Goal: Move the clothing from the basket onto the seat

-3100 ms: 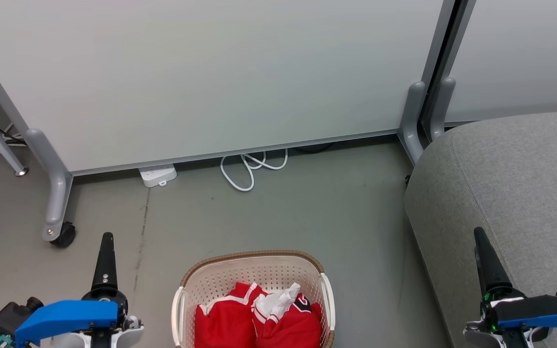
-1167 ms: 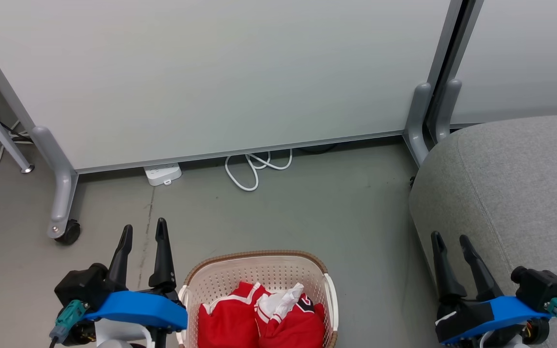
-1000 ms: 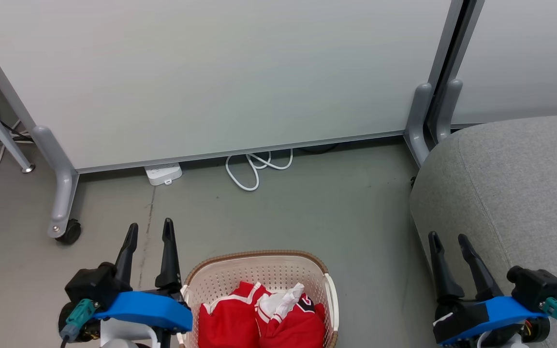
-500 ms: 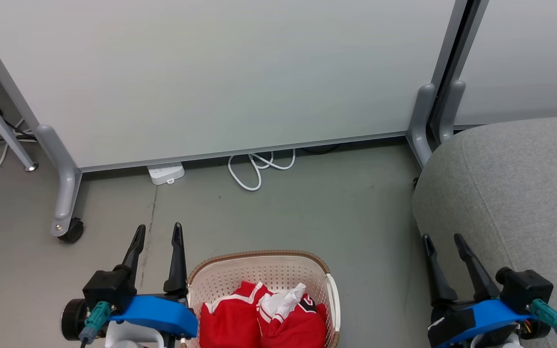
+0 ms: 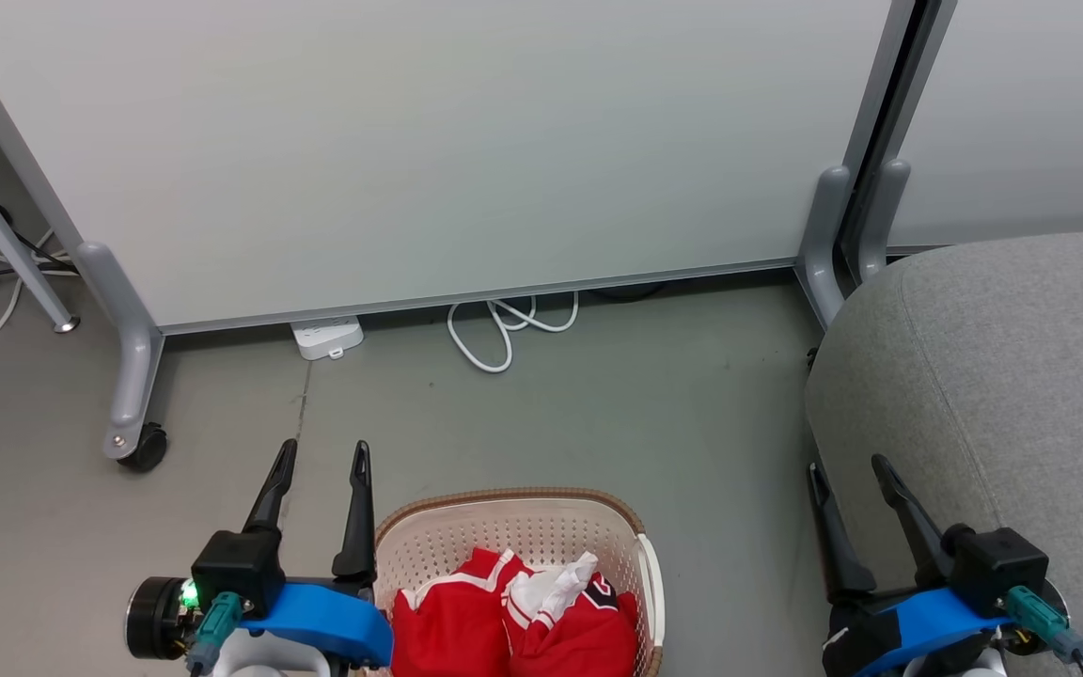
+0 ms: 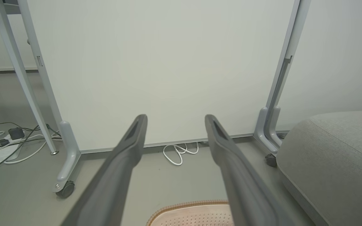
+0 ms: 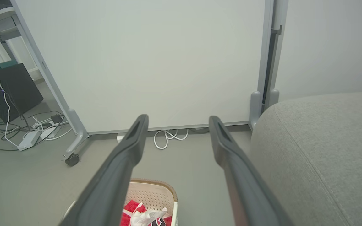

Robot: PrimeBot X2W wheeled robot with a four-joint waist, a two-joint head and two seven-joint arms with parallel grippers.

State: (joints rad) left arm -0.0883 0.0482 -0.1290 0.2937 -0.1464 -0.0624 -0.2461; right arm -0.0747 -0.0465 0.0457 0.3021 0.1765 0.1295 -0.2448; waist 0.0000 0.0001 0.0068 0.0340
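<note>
i am holding left gripper (image 5: pixel 325 447) and right gripper (image 5: pixel 845 465) spread apart for the red garments (image 5: pixel 504 625) in the laundry basket (image 5: pixel 504 493), seat (image 5: pixel 1002 376) at 3 o'clock.

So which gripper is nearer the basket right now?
Left. The left gripper is open close beside the basket, by its left rim; the right gripper, also open, sits farther off near the seat.
</note>
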